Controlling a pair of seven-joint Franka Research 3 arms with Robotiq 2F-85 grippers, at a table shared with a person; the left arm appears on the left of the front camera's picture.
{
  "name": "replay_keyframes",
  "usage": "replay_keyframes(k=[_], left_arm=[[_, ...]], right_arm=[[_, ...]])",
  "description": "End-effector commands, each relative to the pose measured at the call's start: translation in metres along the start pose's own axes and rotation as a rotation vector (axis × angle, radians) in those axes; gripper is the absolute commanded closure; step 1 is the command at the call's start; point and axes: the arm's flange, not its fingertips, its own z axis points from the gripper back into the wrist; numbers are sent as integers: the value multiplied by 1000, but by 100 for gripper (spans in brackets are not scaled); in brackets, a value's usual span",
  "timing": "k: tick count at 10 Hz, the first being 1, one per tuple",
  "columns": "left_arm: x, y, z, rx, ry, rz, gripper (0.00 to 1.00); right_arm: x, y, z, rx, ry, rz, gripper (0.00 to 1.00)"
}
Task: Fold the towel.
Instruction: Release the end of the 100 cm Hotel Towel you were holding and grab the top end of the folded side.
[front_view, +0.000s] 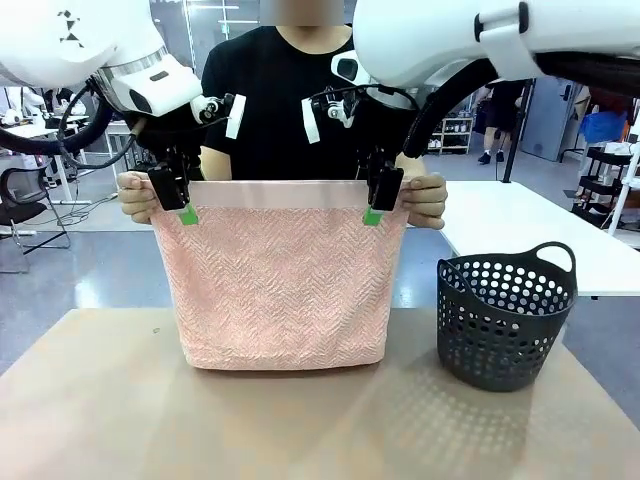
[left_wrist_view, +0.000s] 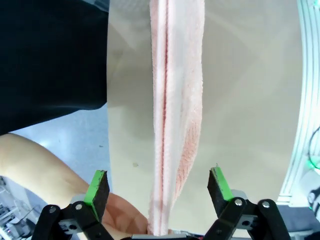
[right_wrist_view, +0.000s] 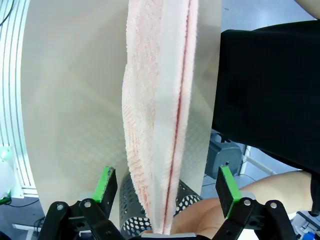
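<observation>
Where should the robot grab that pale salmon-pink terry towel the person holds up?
Probably the smooth plain band along the pale salmon-pink terry towel's top edge, just inside each of the person's hands, coming straight down from above: it hangs doubled and flat, so jaws can straddle both layers.

1. The pale salmon-pink terry cloth towel (front_view: 280, 290) looked matt and rough, herringbone-textured.
2. Its plain band (front_view: 275, 194), level with the person's hand (front_view: 428, 200), looked smoother.
3. The dark grey perforated plastic basket (front_view: 505, 320) was matt.
4. The beige table top (front_view: 120, 420) was smooth, matt.

Dark basket (front_view: 505, 330) on tan table (front_view: 120, 420)
</observation>
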Motion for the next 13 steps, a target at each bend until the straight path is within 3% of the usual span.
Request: replay_keyframes(k=[1, 2, 3, 4, 5, 7, 8, 13], left_arm=[[0, 8, 3, -35, 18, 2, 28], [-1, 9, 2, -33, 20, 7, 58], [-1, 9, 2, -38, 17, 4, 86], [-1, 9, 2, -40, 18, 2, 100], [-1, 9, 3, -42, 16, 0, 100], [-1, 11, 2, -42, 27, 4, 96], [-2, 11, 3, -41, 29, 1, 100], [-4, 11, 4, -42, 35, 8, 100]], right_arm=[[0, -4, 3, 16, -7, -28, 0], [-1, -6, 3, 10, -8, -38, 35], [-1, -5, 3, 13, -6, -33, 60], [0, -5, 2, 14, 4, -30, 95], [0, -6, 1, 19, 8, -33, 100], [0, -9, 3, 21, 8, -53, 100], [0, -10, 3, 21, 4, -58, 98], [1, -11, 4, 30, 4, -57, 100]])
